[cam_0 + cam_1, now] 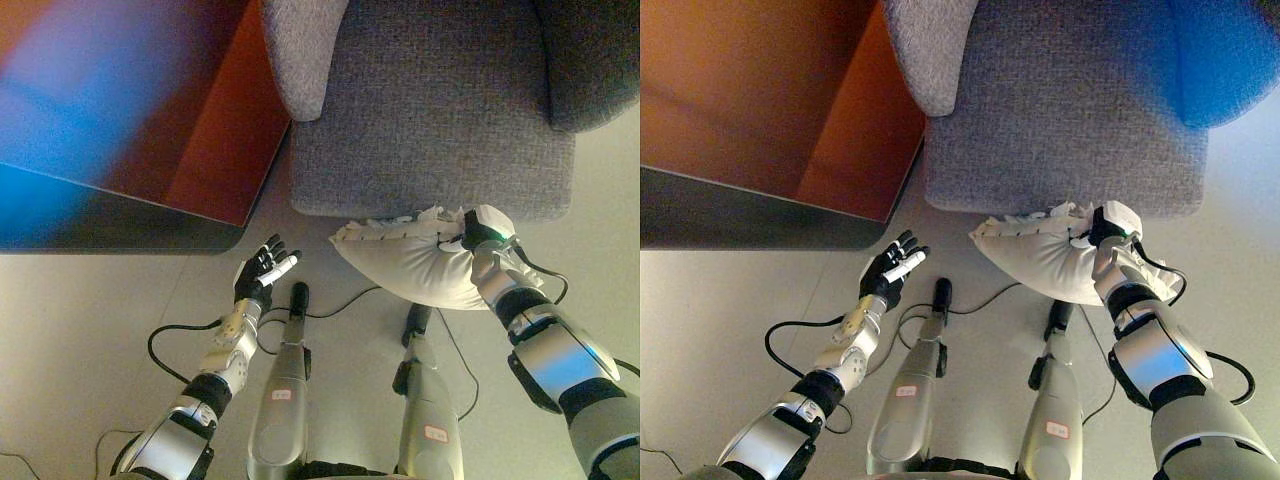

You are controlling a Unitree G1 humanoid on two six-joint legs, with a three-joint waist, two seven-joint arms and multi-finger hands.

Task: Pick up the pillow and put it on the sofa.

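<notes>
Head-mounted stereo pair, downward (shared scene)

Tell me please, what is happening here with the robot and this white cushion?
The robot's right hand has its fingers curled on the top edge of a white pillow and holds it just in front of the grey sofa, at the front edge of the seat. The pillow is not yet on the seat. The left hand is open and holds nothing, away from the pillow, above the floor. A reddish-brown cabinet stands to the left of the sofa.
</notes>
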